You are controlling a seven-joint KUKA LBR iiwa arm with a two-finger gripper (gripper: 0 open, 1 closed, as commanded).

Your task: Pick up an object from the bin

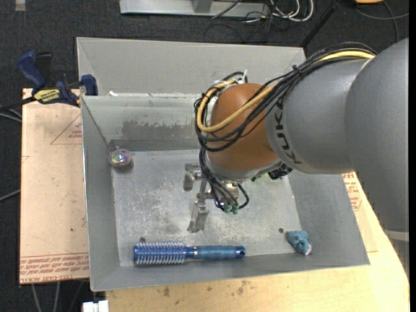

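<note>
Because the orange cover [237, 132] on the wrist and the cables [260, 103] looped over it stand between the camera and the claw [194, 197], the claw's upper part is hidden. Only its two metal fingers [197, 216] are seen below the cover's lower edge. The fingers are spread apart, and scuffed bare floor of the bin [97, 194] is seen between them, so nothing is gripped. The floor directly behind the claw and the bin's far right corner are covered by the grey arm [364, 116], so what lies there cannot be told. A dark knot of wiring with a green speck just to the right of the fingers cannot be made out clearly.

The thing nearest the claw is a blue hairbrush [188, 253], laid flat on the floor on the near side of the claw and apart from the fingertips. It is stretched along the bin's near wall, with its ridged, bristled head toward the view's left and its smooth, straight handle toward the right. The handle's end is carried a little past the claw.

A small pale-blue thing [299, 242] is seen near the same wall, well to the right of the claw; its kind cannot be told. A small round shiny thing [121, 158] lies well to the left of the claw and farther back, close to the rear wall; whether it is a ball or a cap cannot be settled.
</note>
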